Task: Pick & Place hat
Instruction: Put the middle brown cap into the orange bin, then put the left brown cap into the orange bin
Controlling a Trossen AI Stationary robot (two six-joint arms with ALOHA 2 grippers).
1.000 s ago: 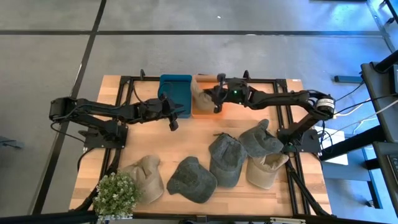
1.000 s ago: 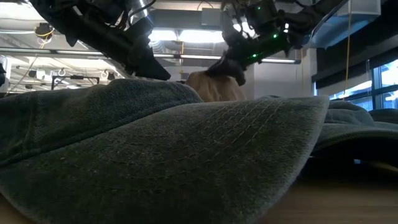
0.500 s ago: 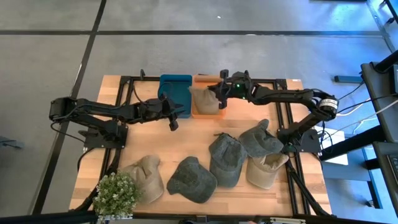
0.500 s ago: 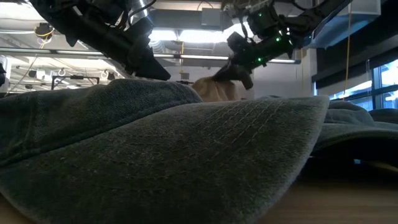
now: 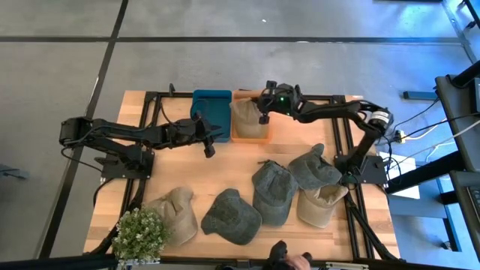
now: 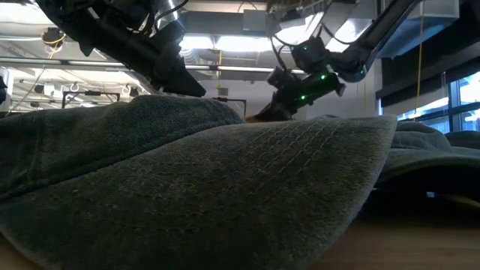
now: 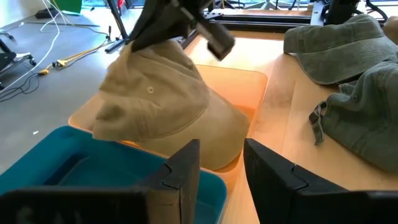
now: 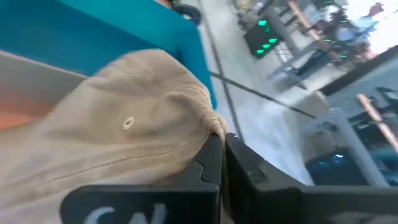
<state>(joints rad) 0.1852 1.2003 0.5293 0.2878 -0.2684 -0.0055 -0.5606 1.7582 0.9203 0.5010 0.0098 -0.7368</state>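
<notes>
right gripper (image 5: 264,111) pinches the tan hat (image 5: 246,118) by its edge, lowering it into the orange bin (image 5: 241,138) so it probably drops in brim-first. left gripper (image 5: 210,139) waits beside the blue bin (image 5: 208,105), fingers slightly parted.

Wooden counter (image 5: 225,169) with bins, caps and a plant.
A teal bin (image 5: 211,112) and orange bin (image 5: 251,127) sit side by side; five caps (image 5: 274,191) line the opposite edge beside a potted plant (image 5: 139,234).

The tan hat (image 7: 165,109) is soft matt cloth with stitched seams. The orange bin (image 7: 252,84) and teal bin (image 7: 74,171) look smooth plastic. The table (image 5: 225,169) is pale wood.
</notes>
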